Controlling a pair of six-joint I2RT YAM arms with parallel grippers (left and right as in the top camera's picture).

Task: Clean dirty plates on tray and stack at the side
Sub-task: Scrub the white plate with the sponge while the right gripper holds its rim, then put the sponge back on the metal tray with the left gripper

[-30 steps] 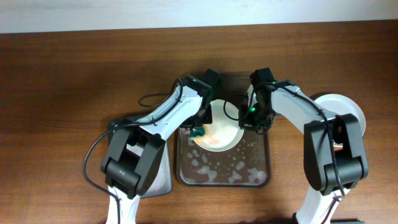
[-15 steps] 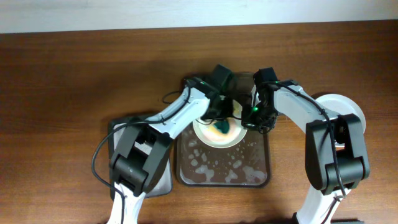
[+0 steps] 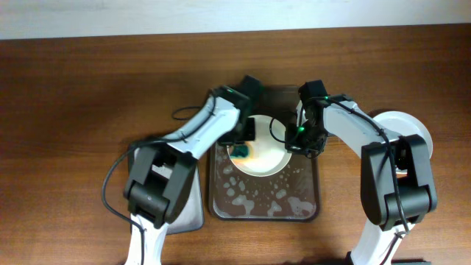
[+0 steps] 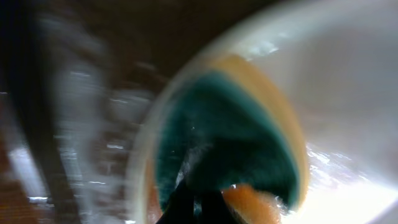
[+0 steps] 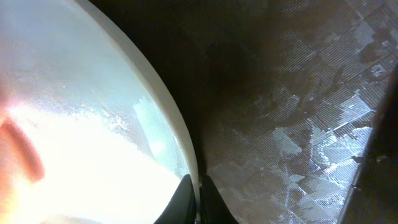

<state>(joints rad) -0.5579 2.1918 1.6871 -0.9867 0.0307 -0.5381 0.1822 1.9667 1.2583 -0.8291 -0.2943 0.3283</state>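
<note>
**Scrubbing a held plate: the main risks are a slipped grip or a sponge stroke that runs off the edge.**

Overhead: the left gripper [image 3: 242,145] is clamped on one sponge [image 3: 241,153], pressing it onto the left part of the plate [image 3: 266,158]. That plate lies in the upper half of the one dark tray [image 3: 265,207]. The right gripper [image 3: 302,143] pinches its right rim. One side plate [image 3: 397,121] sits on the table to the right, and whether more are stacked there cannot be told. One grey tray [image 3: 193,215] is at the left. Left wrist, blurred: the sponge sits close to the rim, so an outward stroke could carry it off the edge. Right wrist: the fingers are closed on a thin wet rim, which could slide free and let the plate skate on the foamy tray.
</note>
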